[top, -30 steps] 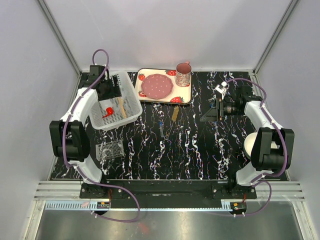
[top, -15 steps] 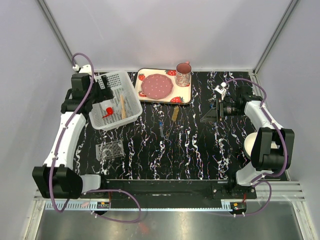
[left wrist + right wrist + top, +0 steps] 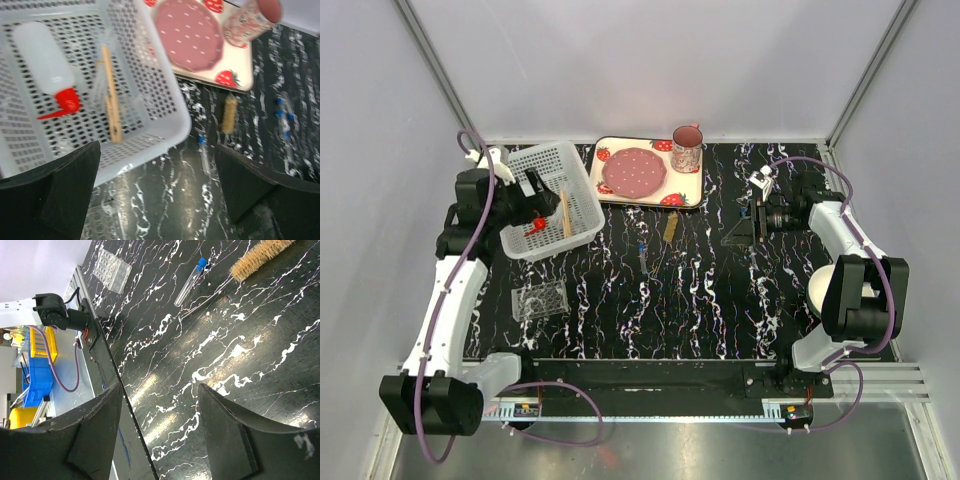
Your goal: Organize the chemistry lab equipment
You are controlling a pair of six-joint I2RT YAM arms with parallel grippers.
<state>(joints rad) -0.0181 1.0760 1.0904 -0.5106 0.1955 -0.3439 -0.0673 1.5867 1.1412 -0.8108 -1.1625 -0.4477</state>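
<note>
A white perforated basket [image 3: 582, 205] at the back left holds a white red-capped bottle [image 3: 44, 59] and a tan wooden stick [image 3: 111, 102]. My left gripper [image 3: 533, 197] hovers over the basket's left side, open and empty; in its wrist view the left gripper [image 3: 157, 192] looks past the basket's front corner. A blue-tipped tube [image 3: 642, 250] lies mid-table, seen also as a blue-tipped tube [image 3: 190, 282]. The clear tube rack [image 3: 540, 298] sits front left. My right gripper [image 3: 735, 228] stands open over bare table at the right, as the right gripper [image 3: 160, 432] shows.
A tan bristle brush [image 3: 670, 227] lies beside the strawberry tray [image 3: 688, 190], which carries a pink plate [image 3: 633, 172] and a mug [image 3: 686, 148]. A cream bowl [image 3: 818, 288] shows partly behind the right arm. More blue-tipped tubes [image 3: 283, 116] lie right of the brush.
The left gripper opened wider and drew back out of the basket toward the left, then shifted forward over its left edge. The right arm has not moved.
</note>
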